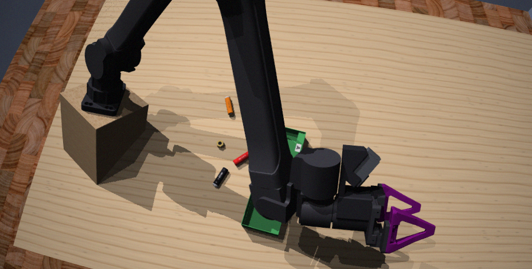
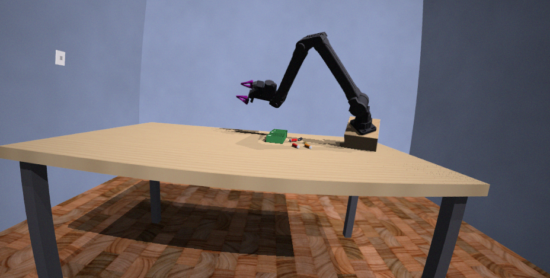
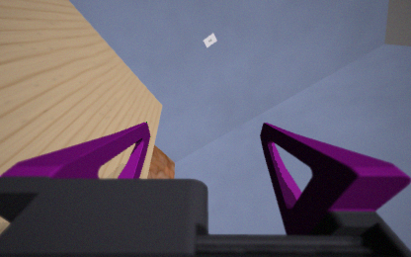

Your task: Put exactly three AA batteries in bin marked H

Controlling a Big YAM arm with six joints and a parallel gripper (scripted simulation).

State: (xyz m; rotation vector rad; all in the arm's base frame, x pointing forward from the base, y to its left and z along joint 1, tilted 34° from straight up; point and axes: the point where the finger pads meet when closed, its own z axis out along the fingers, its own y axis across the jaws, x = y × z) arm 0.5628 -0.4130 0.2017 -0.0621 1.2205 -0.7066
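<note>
My gripper [image 1: 427,218] [image 2: 239,90] [image 3: 205,128] is open and empty, high above the table beyond the bins, pointing sideways. An orange battery [image 1: 229,106] [image 2: 307,146], a red battery [image 1: 241,158] [image 2: 294,140] and a black battery [image 1: 220,177] [image 2: 300,139] lie on the table. A second red battery [image 2: 295,145] shows in the exterior view; the arm hides it in the top view. One green bin [image 1: 301,137] bears a label that seems to read A. Another green bin [image 1: 262,224] is partly under the arm in view; its label is hidden. The bins' insides are partly hidden.
A small brass-coloured nut-like thing [image 1: 220,144] lies between the orange and black batteries. The arm's base stands on a wooden block [image 1: 79,133] [image 2: 359,141] on the base side of the batteries. The arm's forearm crosses above the bins in the top view.
</note>
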